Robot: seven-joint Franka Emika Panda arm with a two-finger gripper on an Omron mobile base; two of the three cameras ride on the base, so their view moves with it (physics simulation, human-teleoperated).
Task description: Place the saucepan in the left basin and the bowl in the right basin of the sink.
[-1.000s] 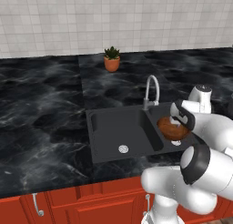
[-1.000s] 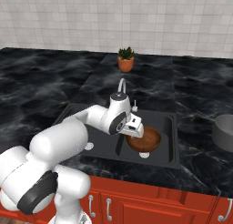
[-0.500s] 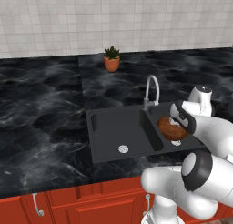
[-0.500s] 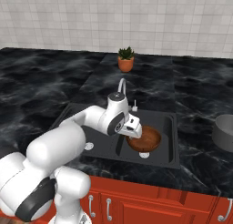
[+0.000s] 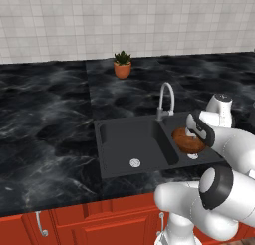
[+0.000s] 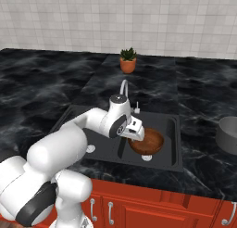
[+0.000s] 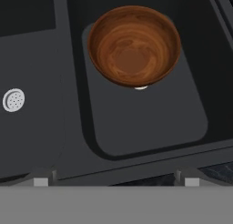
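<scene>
On the left side of the sink (image 5: 102, 154) is the left basin (image 5: 130, 144), the big one, and it has nothing in it but its round silver drain (image 5: 135, 163). Next comes the divider (image 5: 166, 145), and then the right basin (image 6: 167, 148), the narrow one, where the bowl (image 6: 146, 141) sits upright over its drain. The gripper (image 6: 135, 130) hangs just above the bowl with its fingers spread wide and holding nothing. So the bowl's part looks done. Far off to the right, on the black counter (image 6: 203, 162), stands the saucepan (image 6: 228, 135), well away from the gripper. Its handle is cut off by the edge, so I cannot tell which way it points. I think the arm must next swing right to the saucepan, then carry it back over the bowl to the big empty basin.
</scene>
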